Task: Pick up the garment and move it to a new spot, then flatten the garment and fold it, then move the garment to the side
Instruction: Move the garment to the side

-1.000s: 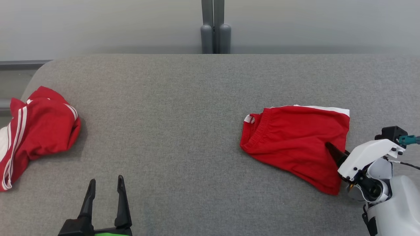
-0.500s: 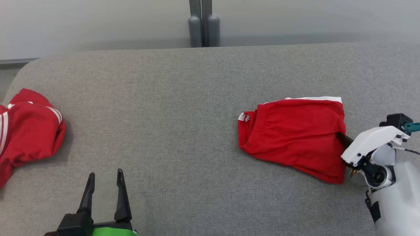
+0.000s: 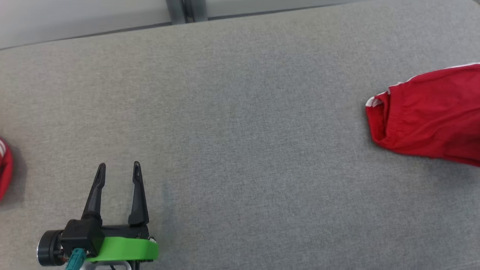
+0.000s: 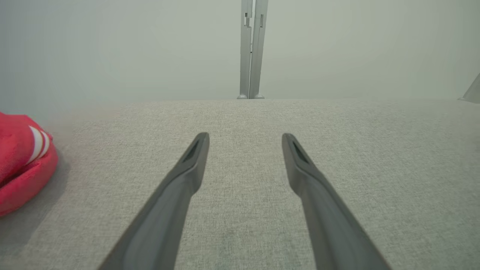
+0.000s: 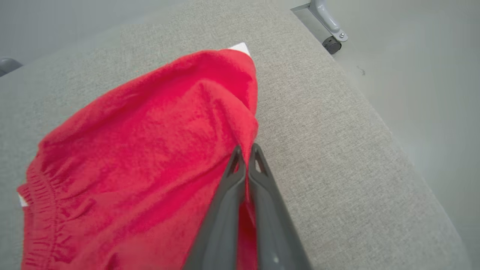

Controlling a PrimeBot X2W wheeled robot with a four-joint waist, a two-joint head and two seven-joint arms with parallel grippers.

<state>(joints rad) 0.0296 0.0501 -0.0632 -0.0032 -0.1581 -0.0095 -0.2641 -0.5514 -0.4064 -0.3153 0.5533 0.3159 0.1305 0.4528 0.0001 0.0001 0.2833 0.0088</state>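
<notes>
The red garment (image 3: 431, 116) lay at the far right of the grey surface (image 3: 240, 112), its gathered waistband facing the middle and a strip of white showing along its far edge. In the right wrist view the right jaws were pressed together, pinching a fold at the edge of the garment (image 5: 142, 157), with red cloth showing between the two dark fingers (image 5: 262, 210); the surface's rounded edge ran just beside them. The left jaws stood spread wide and held nothing, their fingers (image 3: 137, 195) low over bare surface at the lower left, well apart from the garment. A second red garment with white stripes (image 4: 22, 161) sat bunched at the surface's left edge.
</notes>
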